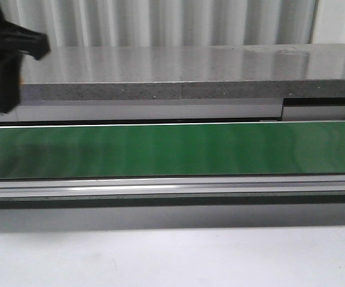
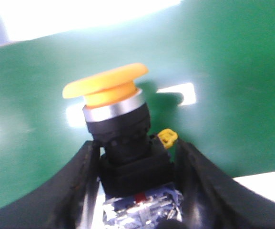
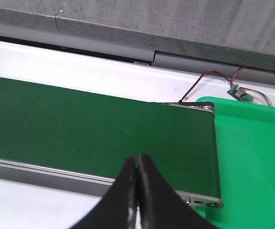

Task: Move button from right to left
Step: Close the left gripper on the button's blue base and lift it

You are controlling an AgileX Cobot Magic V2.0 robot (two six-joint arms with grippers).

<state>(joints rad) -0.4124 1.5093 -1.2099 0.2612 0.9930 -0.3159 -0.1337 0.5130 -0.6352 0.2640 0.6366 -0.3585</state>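
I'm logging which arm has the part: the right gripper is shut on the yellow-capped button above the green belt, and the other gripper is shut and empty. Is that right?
Not quite: the arms are swapped. The left wrist view shows the left gripper shut on the button above the green belt. The right wrist view shows the right gripper shut and empty, its jaws pressed together with nothing between them.

green belt [image 1: 172,149] bare, raised ledge [image 1: 160,89] behind

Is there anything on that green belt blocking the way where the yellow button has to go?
Nothing visible does. The button sits between the left gripper fingers, above the green belt, which shows no objects in the front view. The right gripper hangs shut, near the belt's end.
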